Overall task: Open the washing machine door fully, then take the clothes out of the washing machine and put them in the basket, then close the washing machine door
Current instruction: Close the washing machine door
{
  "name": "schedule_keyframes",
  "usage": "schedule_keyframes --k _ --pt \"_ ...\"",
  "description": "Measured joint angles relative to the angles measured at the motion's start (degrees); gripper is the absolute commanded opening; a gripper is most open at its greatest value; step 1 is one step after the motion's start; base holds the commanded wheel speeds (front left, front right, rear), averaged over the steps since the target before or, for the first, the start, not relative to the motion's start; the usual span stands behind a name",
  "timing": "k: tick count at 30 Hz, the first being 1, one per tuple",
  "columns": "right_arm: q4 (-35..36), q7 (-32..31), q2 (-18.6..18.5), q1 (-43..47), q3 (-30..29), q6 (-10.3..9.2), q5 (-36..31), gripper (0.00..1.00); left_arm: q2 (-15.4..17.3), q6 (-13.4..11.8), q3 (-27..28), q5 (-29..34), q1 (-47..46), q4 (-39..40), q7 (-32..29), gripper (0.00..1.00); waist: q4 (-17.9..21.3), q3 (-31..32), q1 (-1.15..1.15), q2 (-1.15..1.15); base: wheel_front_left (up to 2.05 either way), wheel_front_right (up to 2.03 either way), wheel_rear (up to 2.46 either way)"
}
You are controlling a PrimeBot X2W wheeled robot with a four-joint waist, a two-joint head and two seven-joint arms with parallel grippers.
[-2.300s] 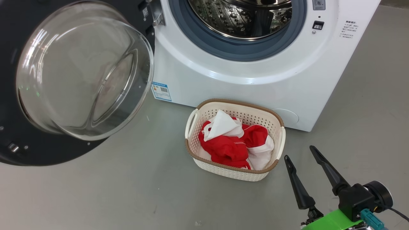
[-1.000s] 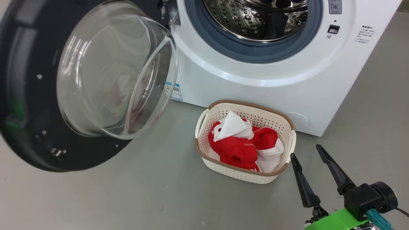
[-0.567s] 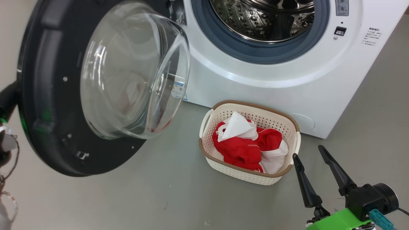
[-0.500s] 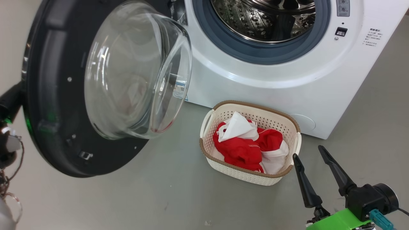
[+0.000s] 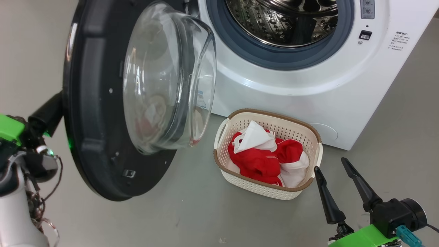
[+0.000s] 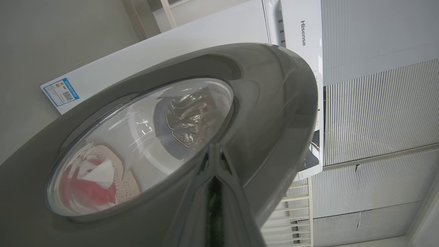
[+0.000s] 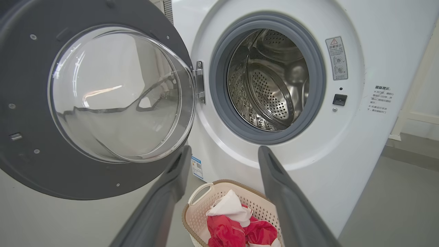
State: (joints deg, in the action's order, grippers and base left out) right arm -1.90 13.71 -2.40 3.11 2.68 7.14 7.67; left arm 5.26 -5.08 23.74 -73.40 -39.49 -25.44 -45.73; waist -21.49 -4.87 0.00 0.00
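Head view: the right gripper (image 5: pixel 330 164) has its fingers spread and empty. The basket (image 5: pixel 264 188), just left of them, holds the clothes (image 5: pixel 257 161).

Left wrist view: the left gripper (image 6: pixel 213 152) presses its fingers together (nothing between them) against the washing machine door (image 6: pixel 274 103).

Right wrist view: the washing machine (image 7: pixel 360 144) stands open beyond the fingertips.

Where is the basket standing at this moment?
In the head view the basket stands on the floor before the washing machine, between the door and the right gripper.

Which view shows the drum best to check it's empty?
Right wrist view: the drum shows whole and bare. Head view crops its top; left wrist view gives a warped glimpse through the door glass.
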Motion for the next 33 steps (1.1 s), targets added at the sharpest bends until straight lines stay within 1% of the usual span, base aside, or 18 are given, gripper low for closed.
schedule_keyframes --k 4,7,12,17,19,23,28,33 --pt "-0.24 0.47 0.00 0.00 0.04 0.00 0.51 1.00 -1.57 -1.01 -0.07 -1.67 1.83 3.42 -0.67 0.00 0.32 0.10 0.00 0.00 0.00 0.00 0.00" --pt "-0.52 0.49 -0.01 0.00 0.04 0.00 1.09 1.00 -2.36 -1.21 -0.69 -2.52 3.03 5.35 -0.91 0.00 0.54 0.23 0.00 0.00 0.00 0.00 0.00" --pt "-0.82 0.51 -0.01 0.00 0.05 0.00 1.36 1.00 -3.10 -1.53 -2.98 -4.01 4.48 7.21 -0.89 0.00 0.99 0.65 0.00 0.00 0.00 0.00 0.00" --pt "-0.87 0.51 0.00 0.02 0.05 0.00 1.53 1.00 -3.26 -1.53 -6.22 -7.13 6.38 8.40 0.58 0.00 1.85 1.38 0.00 0.00 0.00 0.00 0.00" --pt "-0.91 0.51 0.00 0.03 0.05 0.00 1.82 1.00 -3.26 -1.51 -7.93 -9.27 6.94 8.54 1.77 0.00 2.17 1.58 0.00 0.00 0.00 0.00 0.00" --pt "-0.96 0.52 0.00 0.05 0.13 0.00 1.89 1.00 -3.26 -1.01 -12.09 -13.06 8.09 8.98 4.39 0.00 2.80 1.91 0.00 0.00 0.00 0.00 0.00" --pt "-0.97 0.60 0.01 0.08 0.22 0.00 1.92 1.00 -3.31 -0.34 -16.24 -16.08 9.09 9.04 7.87 0.00 3.82 2.03 0.00 0.00 0.00 0.00 0.00" --pt "-0.97 0.60 0.01 0.08 0.20 0.00 1.96 1.00 -3.30 1.62 -18.36 -17.55 9.16 8.13 10.62 0.00 5.39 1.86 0.00 0.00 0.00 0.00 0.00"
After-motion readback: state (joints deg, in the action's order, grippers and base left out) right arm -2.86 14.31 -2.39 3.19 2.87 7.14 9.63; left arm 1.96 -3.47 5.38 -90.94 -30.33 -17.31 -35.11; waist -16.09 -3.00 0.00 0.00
